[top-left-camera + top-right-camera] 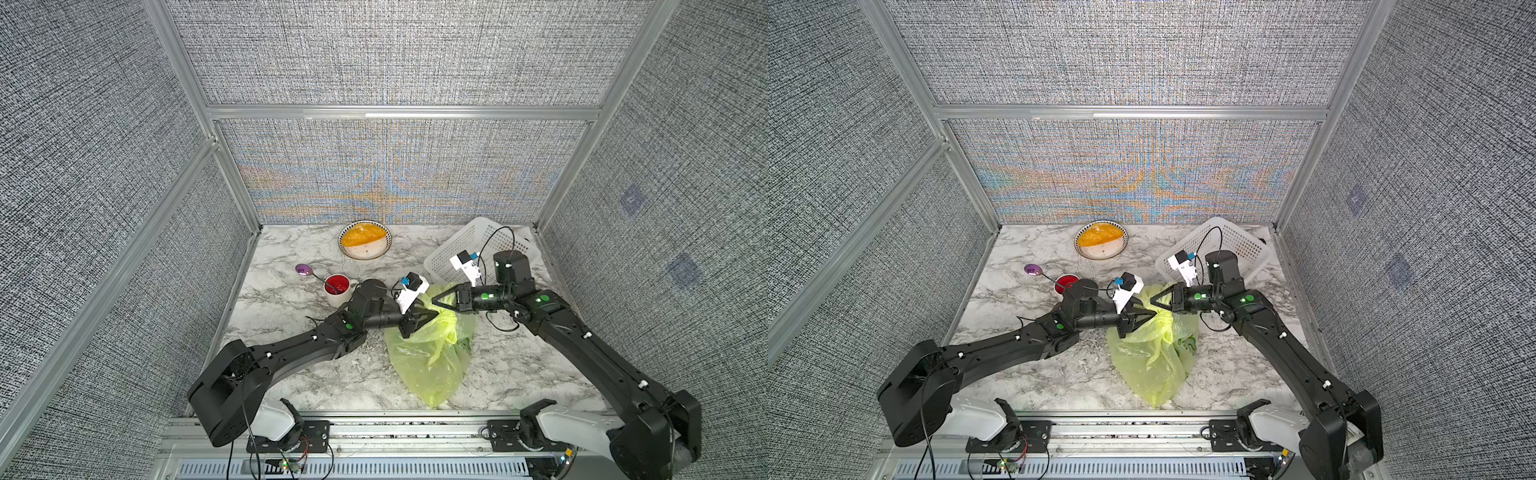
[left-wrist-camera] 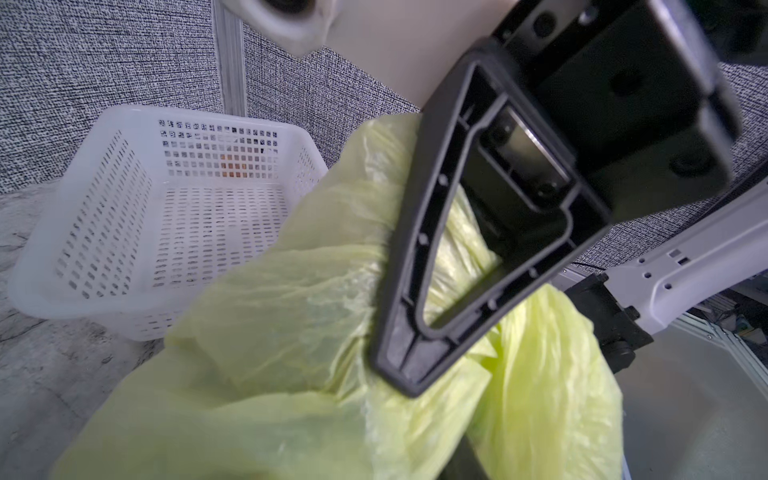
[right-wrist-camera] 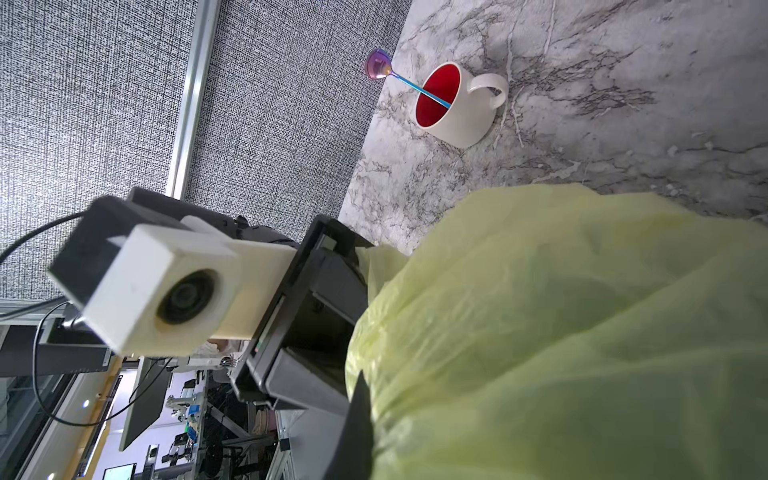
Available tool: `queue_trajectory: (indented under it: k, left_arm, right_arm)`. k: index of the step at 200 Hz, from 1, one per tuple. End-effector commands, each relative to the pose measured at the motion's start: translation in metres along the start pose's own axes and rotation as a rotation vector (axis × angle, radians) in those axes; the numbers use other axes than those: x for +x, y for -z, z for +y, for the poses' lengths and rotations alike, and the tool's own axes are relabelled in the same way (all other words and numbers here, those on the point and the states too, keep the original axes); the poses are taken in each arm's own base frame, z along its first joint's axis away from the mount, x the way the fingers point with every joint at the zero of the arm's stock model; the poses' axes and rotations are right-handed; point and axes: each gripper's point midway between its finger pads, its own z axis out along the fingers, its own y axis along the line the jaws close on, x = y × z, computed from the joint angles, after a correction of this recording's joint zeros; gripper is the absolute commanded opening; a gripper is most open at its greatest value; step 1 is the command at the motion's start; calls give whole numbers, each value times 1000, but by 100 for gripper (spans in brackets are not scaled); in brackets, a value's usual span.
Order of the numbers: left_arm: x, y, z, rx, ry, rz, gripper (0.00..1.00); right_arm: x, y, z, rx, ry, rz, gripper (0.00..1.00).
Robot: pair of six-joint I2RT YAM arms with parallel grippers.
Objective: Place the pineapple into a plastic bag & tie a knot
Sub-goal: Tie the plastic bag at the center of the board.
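On the marbled tabletop [image 1: 311, 386], toward 6 o'clock, lies the plastic bag [image 1: 424, 365], crinkly yellow-green (something green shows through). At its 12 o'clock end the left gripper [image 1: 432, 315], reaching from 8 o'clock, sits narrowed in bunched film, grip unclear. The right gripper [image 1: 436, 302], reaching from 4 o'clock, is closed tight, pinching the film.

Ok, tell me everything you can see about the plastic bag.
The plastic bag is thin, crinkly, translucent yellow-green, lying bulged on the marble table near the white basket. Something dark green shows through one side. Its top is bunched, pinched by the left hand and the right hand. Whether it's knotted is unclear.
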Motion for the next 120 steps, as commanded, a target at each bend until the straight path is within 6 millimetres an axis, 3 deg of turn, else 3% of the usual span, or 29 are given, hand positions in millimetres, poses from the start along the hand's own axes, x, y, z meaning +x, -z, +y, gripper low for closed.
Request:
queue_trajectory:
  k: [1,31,77,97,120]
  left_arm:
    - [-10,-1,-8,42,-22,-25,12]
    - [-9,0,-9,46,-13,-20,0]
    - [-9,4,-6,10,-15,-3,0]
    - [-8,4,-4,-2,-19,10,0]
    - [-8,3,-1,-20,-21,20,0]
  right_arm:
    - [-2,1,6,-24,27,-10,0]
    - [-4,2,7,-18,28,-20,0]
    - [-11,9,5,26,43,-59,0]
    - [-13,14,4,72,57,-64,37]
    - [-8,26,5,154,84,-49,52]
